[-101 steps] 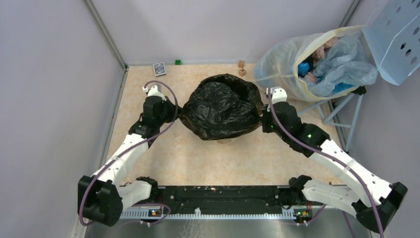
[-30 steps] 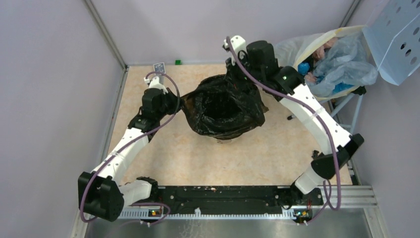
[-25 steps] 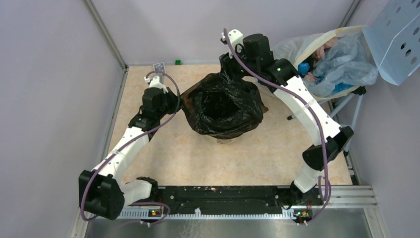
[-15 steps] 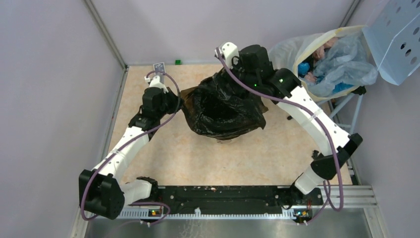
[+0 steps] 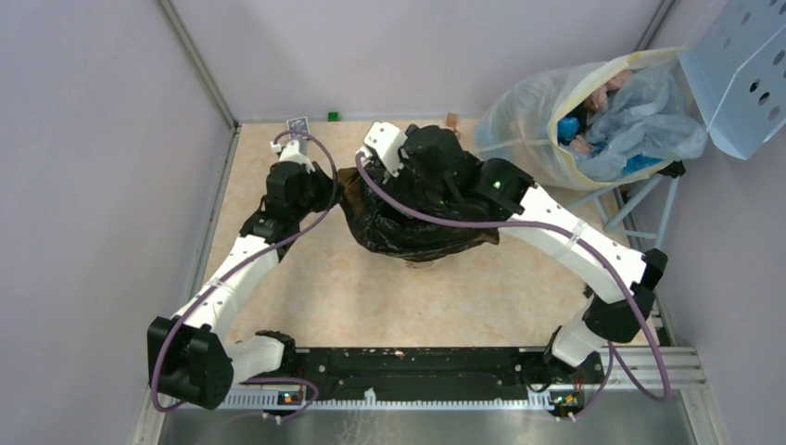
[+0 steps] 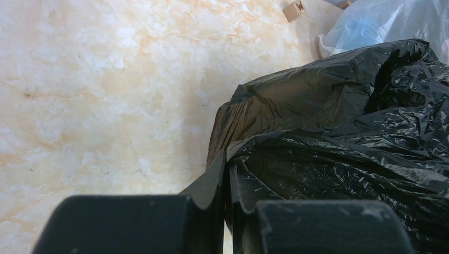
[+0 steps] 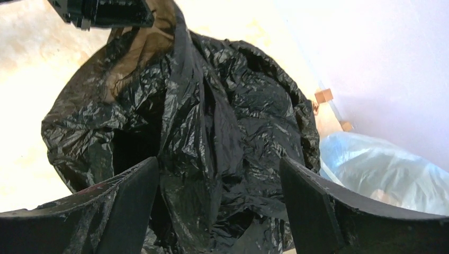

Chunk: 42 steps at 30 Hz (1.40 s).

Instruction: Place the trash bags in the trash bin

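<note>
Midway through, by the look of it: spreading the trash bag [image 5: 394, 227] over the trash bin [image 5: 423, 262], set around the middle of the table and nearer its far edge. Almost nothing to see of the bin beyond a pale sliver under the near side of the film. Not yet seated: heaped loosely and folded in over the opening, going by the right wrist view. Pinching a fold at the bag's left side with the left gripper [image 6: 227, 209], clamped tight on the film. Hovering over the crumpled mouth with the right gripper [image 7: 218, 209], spread wide and holding nothing.

Next, probably: press the loose film down into the cavity, or take the far rim and draw it outward against the left-hand pinch. Go gently, to avoid tearing the thin plastic or tipping the light bin.

Around it: plain lilac-grey walls [image 5: 102, 185]; a beige marbled table [image 5: 306, 287]. At the far right corner, a large translucent sack [image 5: 528, 120] stuffed with plastic, below a perforated light-blue panel [image 5: 741, 74]. Along the far edge, a playing card [image 5: 297, 124], a wooden block [image 5: 452, 119], a green cube [image 5: 332, 116].
</note>
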Each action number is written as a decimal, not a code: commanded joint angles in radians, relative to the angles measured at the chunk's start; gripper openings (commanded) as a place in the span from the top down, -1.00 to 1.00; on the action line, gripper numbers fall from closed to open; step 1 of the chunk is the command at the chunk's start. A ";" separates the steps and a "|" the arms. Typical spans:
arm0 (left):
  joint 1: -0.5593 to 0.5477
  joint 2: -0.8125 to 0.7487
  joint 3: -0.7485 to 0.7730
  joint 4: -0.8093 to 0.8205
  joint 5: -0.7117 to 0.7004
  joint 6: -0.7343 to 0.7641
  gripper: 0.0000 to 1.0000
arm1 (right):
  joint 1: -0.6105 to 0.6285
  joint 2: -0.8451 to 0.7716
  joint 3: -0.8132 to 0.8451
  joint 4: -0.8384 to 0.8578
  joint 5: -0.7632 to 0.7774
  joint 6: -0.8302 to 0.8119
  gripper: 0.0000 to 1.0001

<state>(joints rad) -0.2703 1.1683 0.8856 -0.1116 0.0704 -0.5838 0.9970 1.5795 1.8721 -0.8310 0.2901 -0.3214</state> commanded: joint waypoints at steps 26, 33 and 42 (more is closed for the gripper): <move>0.006 0.122 0.126 0.005 -0.027 0.032 0.88 | -0.260 0.058 0.103 0.056 -0.161 0.160 1.00; 0.012 0.212 0.196 -0.016 -0.013 0.033 0.90 | -0.439 0.247 0.311 -0.019 -0.400 0.248 1.00; 0.016 0.322 0.268 -0.066 0.046 0.024 0.96 | -0.586 0.463 0.520 -0.077 -0.549 0.364 1.00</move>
<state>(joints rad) -0.2653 1.4628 1.1038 -0.1444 0.0998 -0.5728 0.4667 2.0087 2.2951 -0.8906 -0.1722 -0.0311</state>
